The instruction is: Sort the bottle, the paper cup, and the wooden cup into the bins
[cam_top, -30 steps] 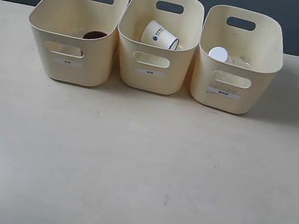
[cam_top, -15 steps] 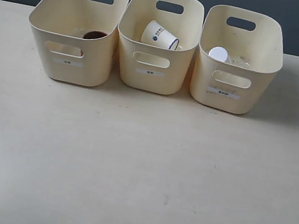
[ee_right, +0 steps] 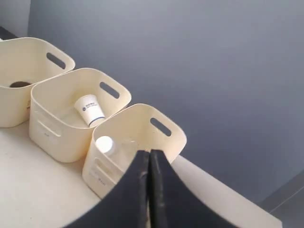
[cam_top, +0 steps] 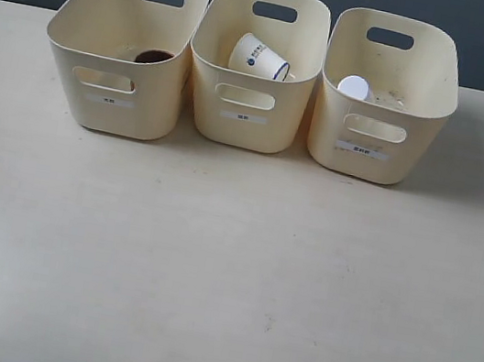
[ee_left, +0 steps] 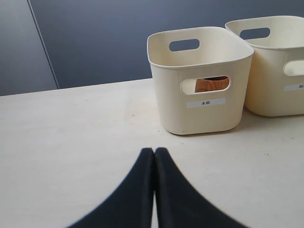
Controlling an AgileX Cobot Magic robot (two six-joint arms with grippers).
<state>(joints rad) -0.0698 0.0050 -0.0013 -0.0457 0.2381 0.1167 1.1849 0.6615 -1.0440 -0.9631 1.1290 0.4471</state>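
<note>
On the table (cam_top: 227,271), bins (cam_top: 245,133) hold wooden cup (cam_top: 154,57), paper cup (cam_top: 259,57), bottle (cam_top: 353,87); left tool (ee_left: 154,152), right tool (ee_right: 148,155) clenched empty.

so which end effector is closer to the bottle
Right. The right end effector is shut, close to the end bin holding the bottle. The left end effector, also shut, sits back, facing the opposite end bin with the wooden cup.
</note>
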